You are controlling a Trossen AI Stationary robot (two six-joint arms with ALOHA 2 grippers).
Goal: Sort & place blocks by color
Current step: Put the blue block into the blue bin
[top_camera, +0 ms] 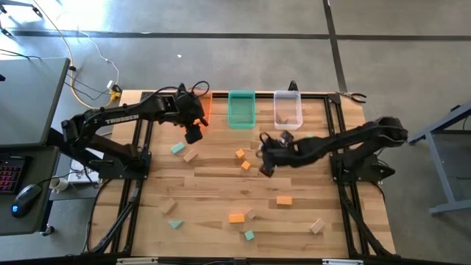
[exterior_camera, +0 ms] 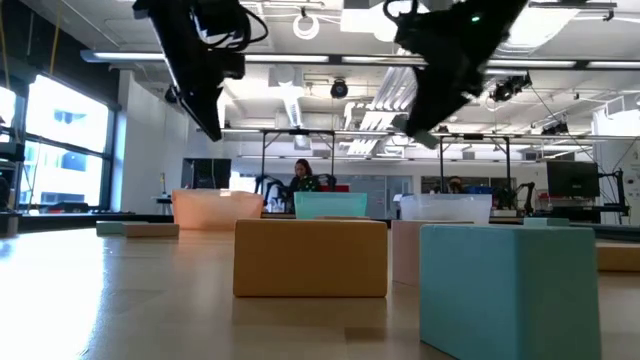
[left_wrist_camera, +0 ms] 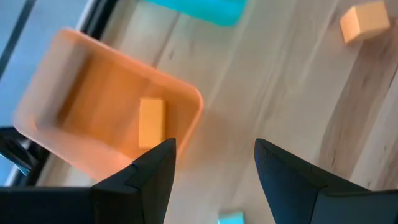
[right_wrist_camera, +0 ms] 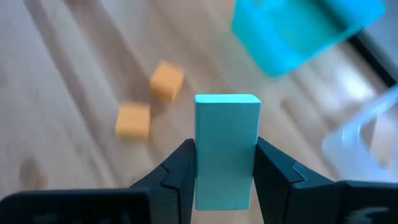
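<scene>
While held above the wooden table: both arms raised, left arm reaching toward the far-left bins, right arm reaching toward table centre. Far edge, left to right: orange bin with one orange brick inside; green bin; clear bin. Left gripper: fingers partly open, nothing between them, positioned just near of the orange bin's rim. Right gripper: fingers closed against both sides of an upright teal brick, lifted off the table near of the green bin. Beyond it on the table: two orange cubes, side by side. Remaining blocks: scattered across the table.
</scene>
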